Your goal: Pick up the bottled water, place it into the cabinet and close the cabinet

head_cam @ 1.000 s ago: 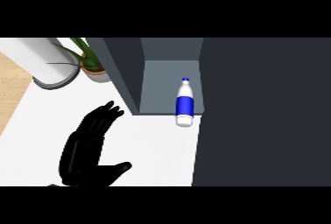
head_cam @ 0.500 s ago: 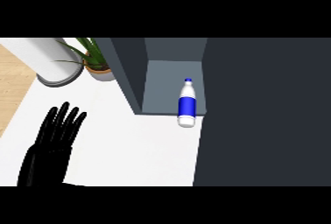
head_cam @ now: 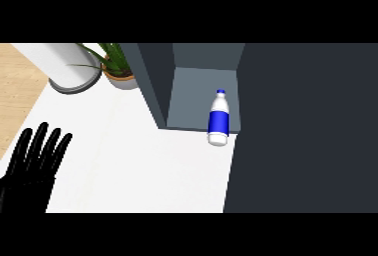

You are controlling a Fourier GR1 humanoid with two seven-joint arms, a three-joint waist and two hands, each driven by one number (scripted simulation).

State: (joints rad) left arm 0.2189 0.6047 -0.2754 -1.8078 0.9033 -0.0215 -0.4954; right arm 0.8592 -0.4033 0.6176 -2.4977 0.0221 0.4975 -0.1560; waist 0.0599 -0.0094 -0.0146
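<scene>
Bottled water (head_cam: 218, 120) lies in open cabinet (head_cam: 199, 95), base overhanging; closing remains. Left hand (head_cam: 33, 165) empty, fingers straight; right unseen.

White bottled water (head_cam: 218, 120) with blue band and cap, dark grey cabinet (head_cam: 295, 125), white counter (head_cam: 148, 165)

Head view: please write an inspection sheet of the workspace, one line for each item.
Surface: white counter, bare in the middle.
Job's things: bottled water lies on its side in the open cabinet, base sticking out past the front edge, cap pointing inward.
Clutter: potted plant and white cylinder at the back left.
Hands: left hand open, fingers straight, at the left edge, holding nothing; right hand not in view.
Cables: nothing seen.
Surroundings: wooden floor at the left; dark panel fills the right.
</scene>
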